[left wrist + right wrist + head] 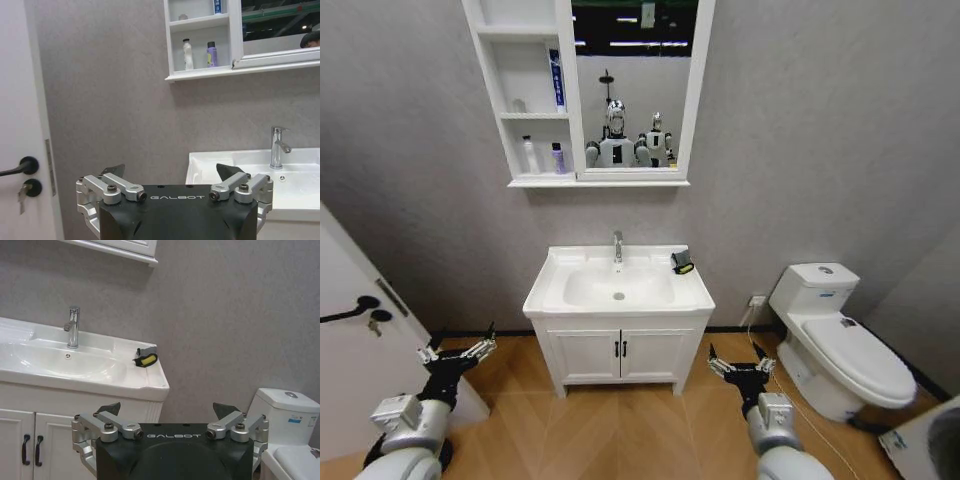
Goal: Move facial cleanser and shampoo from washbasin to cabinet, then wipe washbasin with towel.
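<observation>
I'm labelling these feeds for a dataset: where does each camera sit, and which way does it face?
Head view: high on the robot, facing forward and down at the washbasin and cabinet; both arms low, left gripper, right gripper.
Left wrist view: behind the left gripper, jaws open, facing the cabinet shelves.
Right wrist view: behind the right gripper, jaws open, facing the towel.
All three views share the washbasin.

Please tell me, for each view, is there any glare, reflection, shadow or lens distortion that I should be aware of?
Head view: wide-angle bending toward the edges; the cabinet mirror reflects ceiling lights and robots. Left wrist view: the mirror again reflects lights; the tap shines, and a soft shadow lies under the cabinet. Right wrist view: even light, bright sheen on the washbasin bowl, towel clear.
</observation>
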You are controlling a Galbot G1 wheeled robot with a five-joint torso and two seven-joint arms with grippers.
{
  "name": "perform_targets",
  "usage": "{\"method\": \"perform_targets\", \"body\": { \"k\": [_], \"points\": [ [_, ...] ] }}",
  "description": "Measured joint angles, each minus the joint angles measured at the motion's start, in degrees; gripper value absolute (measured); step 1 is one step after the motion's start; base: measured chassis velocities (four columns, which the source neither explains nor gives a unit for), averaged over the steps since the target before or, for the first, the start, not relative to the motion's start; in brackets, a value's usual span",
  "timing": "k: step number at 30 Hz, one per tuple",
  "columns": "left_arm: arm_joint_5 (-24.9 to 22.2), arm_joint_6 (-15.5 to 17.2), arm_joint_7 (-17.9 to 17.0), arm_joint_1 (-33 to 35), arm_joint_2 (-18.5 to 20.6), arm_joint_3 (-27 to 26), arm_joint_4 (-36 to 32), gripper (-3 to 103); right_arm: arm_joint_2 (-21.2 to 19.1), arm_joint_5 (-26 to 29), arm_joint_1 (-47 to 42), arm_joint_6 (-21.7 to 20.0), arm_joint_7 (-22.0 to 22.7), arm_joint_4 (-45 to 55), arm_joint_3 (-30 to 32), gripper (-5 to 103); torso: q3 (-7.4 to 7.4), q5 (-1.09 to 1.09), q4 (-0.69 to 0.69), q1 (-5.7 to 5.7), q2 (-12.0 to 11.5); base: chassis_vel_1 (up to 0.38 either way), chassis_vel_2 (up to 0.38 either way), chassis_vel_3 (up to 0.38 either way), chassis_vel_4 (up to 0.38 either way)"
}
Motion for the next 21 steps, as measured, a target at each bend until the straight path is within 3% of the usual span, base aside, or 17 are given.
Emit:
{"method": "perform_targets", "body": {
  "k": [2,5,7,12,13,16,21],
  "points": [
    [0.0,0.0,-0.01,0.0,-0.01,0.02,0.01,100,0.07,-0.25,-0.27,0.05,-0.01,0.15,-0.06,100,-0.02,-0.11,-0.02,-0.03,0.02,0.344,-0.358,-0.367,0.347],
    [0.0,0.0,0.0,0.0,0.0,0.01,0.0,100,0.3,-0.7,-0.63,0.16,-0.17,0.38,-0.29,100,0.01,-0.01,-0.01,0.01,-0.01,0.342,-0.362,-0.363,0.35],
    [0.0,0.0,0.0,0.0,0.0,0.02,0.0,100,0.37,-0.9,-0.71,0.16,-0.44,0.48,-0.39,100,-0.01,-0.11,-0.02,-0.01,0.01,0.339,-0.339,-0.344,0.35],
    [0.0,0.0,0.0,0.0,0.0,0.01,0.0,100,0.32,-2.09,-1.12,1.03,-1.86,0.27,-0.5,100,0.0,-0.01,0.0,0.01,-0.01,0.36,-0.34,-0.343,0.334],
    [0.0,0.0,0.0,0.0,0.0,0.02,0.01,100,0.35,-2.21,-1.25,1.29,-2.18,0.22,-0.53,100,-0.02,-0.12,-0.03,-0.03,0.02,0.281,-0.349,-0.261,0.307],
    [0.0,0.0,-0.02,0.02,-0.01,-0.01,0.0,100,0.46,-2.3,-1.17,1.49,-2.52,-0.12,-0.61,100,-0.02,-0.06,0.03,-0.05,0.03,0.242,-0.218,-0.253,0.278],
    [0.0,0.0,-0.01,0.0,-0.01,0.01,0.0,100,0.31,-2.0,-0.54,1.86,-2.64,-1.05,-0.53,100,-0.02,-0.09,-0.03,-0.04,0.02,0.073,-0.081,-0.095,0.084]
  ]
}}
